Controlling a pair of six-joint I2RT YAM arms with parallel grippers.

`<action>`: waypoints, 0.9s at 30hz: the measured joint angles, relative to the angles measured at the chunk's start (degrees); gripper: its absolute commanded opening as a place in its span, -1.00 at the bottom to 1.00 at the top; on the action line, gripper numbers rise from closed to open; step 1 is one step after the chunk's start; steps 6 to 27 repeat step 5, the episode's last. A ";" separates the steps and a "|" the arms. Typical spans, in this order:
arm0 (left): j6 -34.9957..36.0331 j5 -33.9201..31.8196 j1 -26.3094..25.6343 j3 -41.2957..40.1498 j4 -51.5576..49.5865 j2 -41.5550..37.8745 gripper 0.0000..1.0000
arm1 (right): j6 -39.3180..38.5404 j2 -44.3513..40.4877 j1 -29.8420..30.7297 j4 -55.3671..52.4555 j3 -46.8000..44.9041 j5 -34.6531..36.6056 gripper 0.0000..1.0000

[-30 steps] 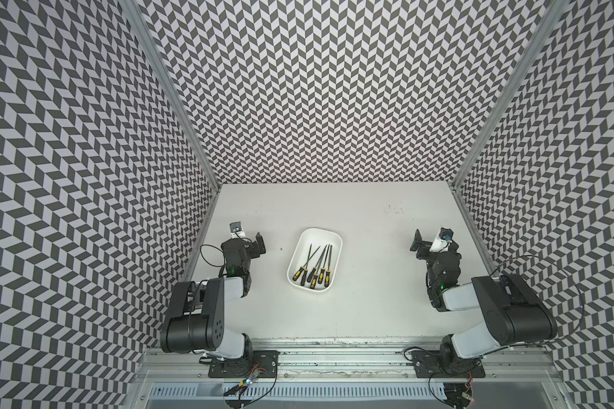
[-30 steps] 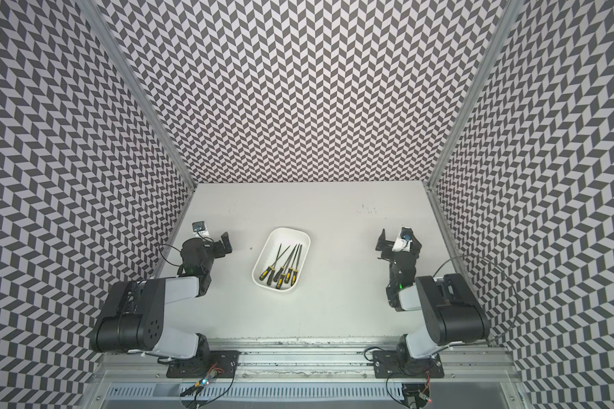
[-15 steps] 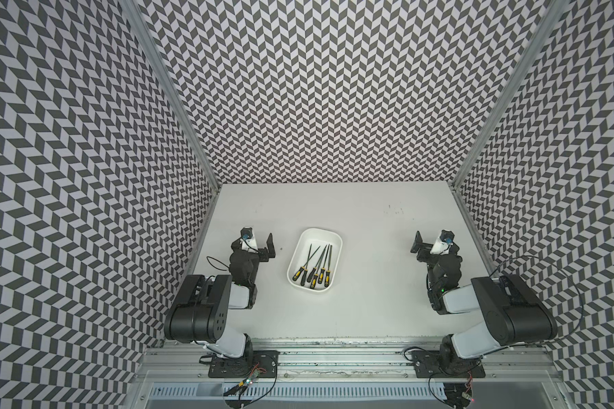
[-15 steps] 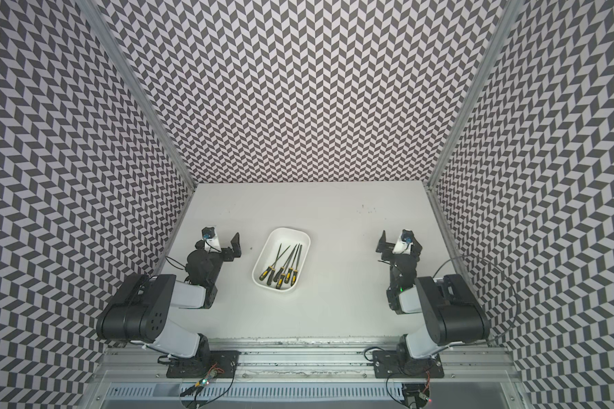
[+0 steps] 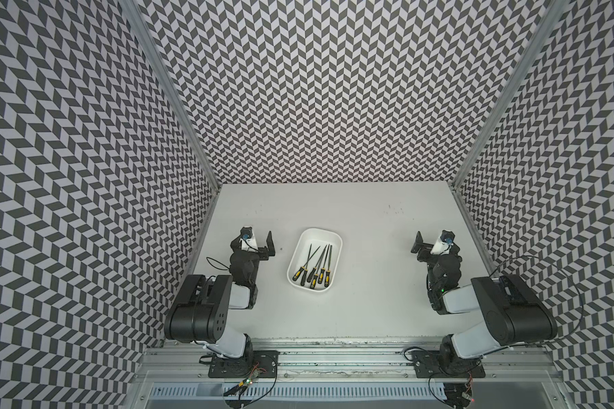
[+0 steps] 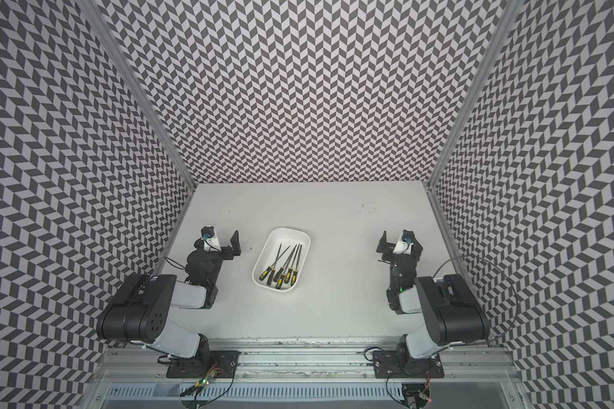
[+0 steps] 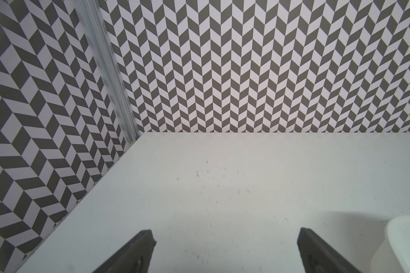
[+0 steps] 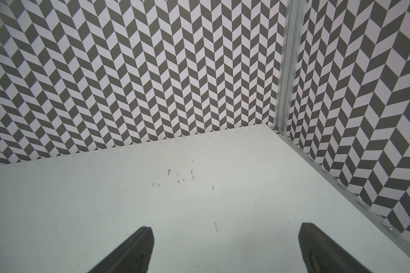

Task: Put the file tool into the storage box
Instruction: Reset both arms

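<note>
A white table [image 5: 369, 219] is enclosed on three sides by walls [image 5: 334, 88] covered in a black-and-white chevron pattern, with metal posts [image 5: 171, 92] at the two back corners. A few dark scuff marks [image 8: 180, 178] dot the table towards its back right corner.

In both top views, the storage box [image 5: 319, 232] [image 6: 291, 230], a shallow white tub with rounded corners, sits a little left of the table's centre. Its long side runs roughly from the front edge towards the back edge. Several slim file tools [image 5: 316, 265] [image 6: 284, 267] lie together inside it. Their yellow-and-black handles are at the end nearer the front edge and their dark blades fan out towards the back.

The left gripper [image 5: 257, 241] [image 7: 224, 232] is near the table's left edge, just beside the box, with a strip of tabletop between them. Its jaws are spread wide, with only tabletop showing between them. A corner of the box [image 7: 400, 227] shows past one finger in the left wrist view.

The right gripper [image 5: 431, 244] [image 8: 225, 228] is near the right edge, well apart from the box. It is also spread wide and grips nothing. Both point towards the back wall.
</note>
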 measured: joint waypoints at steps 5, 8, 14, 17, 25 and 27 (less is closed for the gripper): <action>-0.02 1.09 0.90 0.42 -0.17 0.31 1.00 | 0.00 0.00 0.00 -0.02 0.00 0.02 0.99; -0.02 1.09 0.90 0.42 -0.17 0.31 1.00 | 0.00 0.00 0.00 -0.02 0.00 0.02 0.99; -0.02 1.09 0.90 0.42 -0.17 0.31 1.00 | 0.00 0.00 0.00 -0.02 0.00 0.02 0.99; -0.02 1.09 0.90 0.42 -0.17 0.31 1.00 | 0.00 0.00 0.00 -0.02 0.00 0.02 0.99; -0.02 1.09 0.90 0.42 -0.17 0.31 1.00 | 0.00 0.00 0.00 -0.02 0.00 0.02 0.99; -0.02 1.09 0.90 0.42 -0.17 0.31 1.00 | 0.00 0.00 0.00 -0.02 0.00 0.02 0.99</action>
